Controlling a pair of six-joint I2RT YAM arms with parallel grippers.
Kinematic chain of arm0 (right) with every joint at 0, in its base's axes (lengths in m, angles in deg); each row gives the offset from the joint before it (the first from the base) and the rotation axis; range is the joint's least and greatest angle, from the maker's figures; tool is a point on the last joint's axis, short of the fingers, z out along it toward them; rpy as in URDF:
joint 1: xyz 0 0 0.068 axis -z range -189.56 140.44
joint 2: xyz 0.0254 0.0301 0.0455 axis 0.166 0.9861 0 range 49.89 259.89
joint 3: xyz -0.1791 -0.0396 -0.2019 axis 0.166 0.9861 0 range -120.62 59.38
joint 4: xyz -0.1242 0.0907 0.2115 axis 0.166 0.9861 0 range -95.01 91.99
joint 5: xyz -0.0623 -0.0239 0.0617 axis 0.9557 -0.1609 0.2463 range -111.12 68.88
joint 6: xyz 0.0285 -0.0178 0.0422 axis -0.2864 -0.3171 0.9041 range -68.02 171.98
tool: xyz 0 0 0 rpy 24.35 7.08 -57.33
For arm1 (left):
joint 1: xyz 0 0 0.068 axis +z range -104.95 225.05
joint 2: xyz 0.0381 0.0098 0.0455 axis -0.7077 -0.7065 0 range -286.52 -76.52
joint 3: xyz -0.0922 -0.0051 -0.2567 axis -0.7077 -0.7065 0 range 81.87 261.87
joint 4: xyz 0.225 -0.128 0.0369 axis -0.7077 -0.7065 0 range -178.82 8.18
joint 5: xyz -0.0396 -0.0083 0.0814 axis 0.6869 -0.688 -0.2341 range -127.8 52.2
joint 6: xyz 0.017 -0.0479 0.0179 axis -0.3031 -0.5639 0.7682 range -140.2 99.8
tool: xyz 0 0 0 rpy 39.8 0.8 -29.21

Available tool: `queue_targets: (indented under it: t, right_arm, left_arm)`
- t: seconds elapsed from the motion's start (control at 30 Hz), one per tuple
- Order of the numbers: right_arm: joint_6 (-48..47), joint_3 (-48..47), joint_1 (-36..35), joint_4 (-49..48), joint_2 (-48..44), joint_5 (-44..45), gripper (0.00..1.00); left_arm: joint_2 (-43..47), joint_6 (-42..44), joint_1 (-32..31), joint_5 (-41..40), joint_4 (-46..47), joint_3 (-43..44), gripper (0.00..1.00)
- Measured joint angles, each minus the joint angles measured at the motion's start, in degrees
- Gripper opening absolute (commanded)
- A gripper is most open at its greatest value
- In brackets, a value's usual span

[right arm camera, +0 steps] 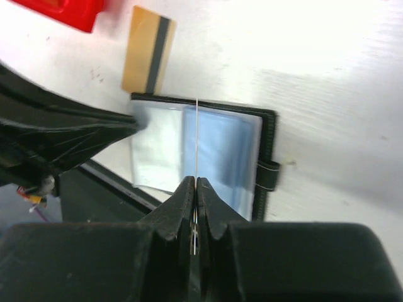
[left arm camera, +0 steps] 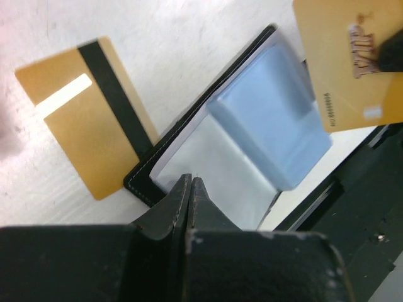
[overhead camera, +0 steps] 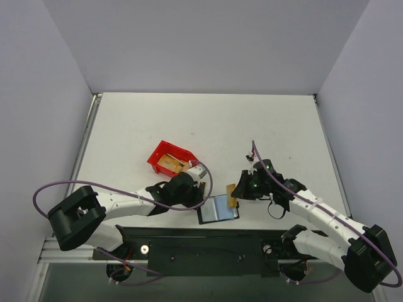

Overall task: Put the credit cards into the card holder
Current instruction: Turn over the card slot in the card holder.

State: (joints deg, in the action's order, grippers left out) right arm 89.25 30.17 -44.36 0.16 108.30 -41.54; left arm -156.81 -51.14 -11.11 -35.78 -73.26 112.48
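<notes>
**A:** White table (overhead camera: pixel 208 119) under both arms. What is the biggest thing near the left gripper (left arm camera: pixel 191 185)?

**B:** The red bin (overhead camera: pixel 156 157). It sits close behind that gripper, on the side away from the holder (overhead camera: pixel 218 209), with tan cards (overhead camera: pixel 169 163) in it.

**A:** And the holder?

**B:** It lies open and flat, pale inside up, right under the left gripper's tips and below the right gripper (right arm camera: pixel 196 184).

**A:** How does the left gripper stand?

**B:** Its jaws are closed together, with the tips down on the paler page near the holder's edge. I cannot tell whether they pinch any of it.

**A:** The right one?

**B:** It is clamped on a held card (left arm camera: pixel 334 63), gold with raised digits. From its own wrist that card shows edge-on, a thin line over the holder's middle. I cannot tell whether the card touches the holder.

**A:** Any other card?

**B:** A striped card (left arm camera: pixel 82 119) lies flat on the table against the holder's black edge. It is beyond the holder from the right gripper and just beside the left gripper's tips.
</notes>
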Motion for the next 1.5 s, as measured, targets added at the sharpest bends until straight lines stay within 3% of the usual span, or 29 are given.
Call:
queue_targets:
  t: [0.43, 0.97, 1.5]
  right_arm:
    - [-1.14, 0.48, 1.84, 7.54, -2.82, 6.08, 0.00]
    - [-1.51, 2.08, 2.49, 7.50, -3.21, 6.05, 0.00]
    - [-1.51, 3.10, 2.91, 5.92, -2.36, 4.46, 0.00]
  left_arm:
    - [1.25, 2.49, -0.31, 0.96, -0.48, 7.26, 0.00]
    - [-9.68, 2.43, -6.78, 4.11, 3.30, 10.67, 0.00]
    - [-17.66, 1.62, -6.80, 5.20, 7.61, 13.53, 0.00]
